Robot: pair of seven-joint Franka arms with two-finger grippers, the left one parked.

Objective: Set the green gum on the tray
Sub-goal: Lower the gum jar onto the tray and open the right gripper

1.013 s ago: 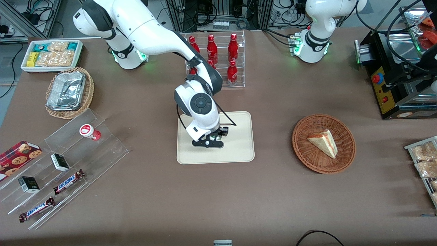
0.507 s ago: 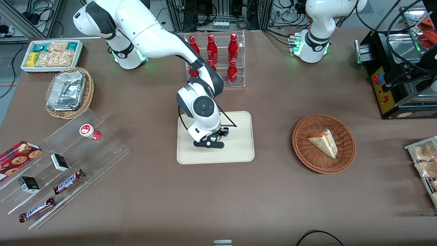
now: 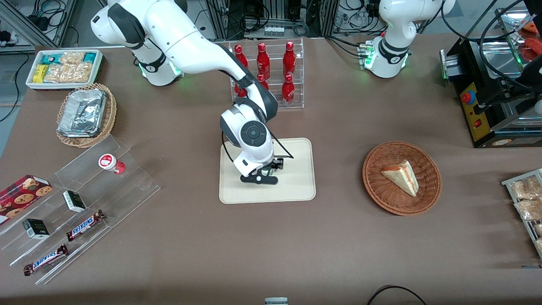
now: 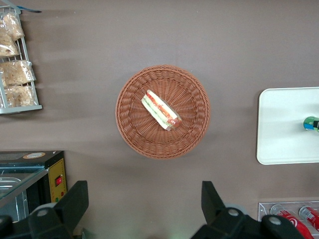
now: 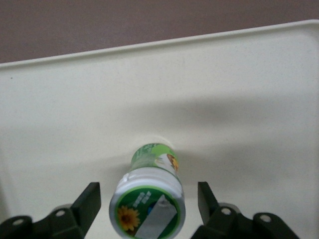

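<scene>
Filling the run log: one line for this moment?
gripper: open, above tray | green gum: upright on tray, between jaws, released

- The right arm reaches out from its base, elbow raised, wrist bent down over the tray, near its middle.
- The gripper points downward, some way above the tray's surface.
- Its fingers are spread, clear of the green gum standing between them.

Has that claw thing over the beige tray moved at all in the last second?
Yes, slightly. The gripper, open above the green gum, has come down a little over the tray.
</scene>
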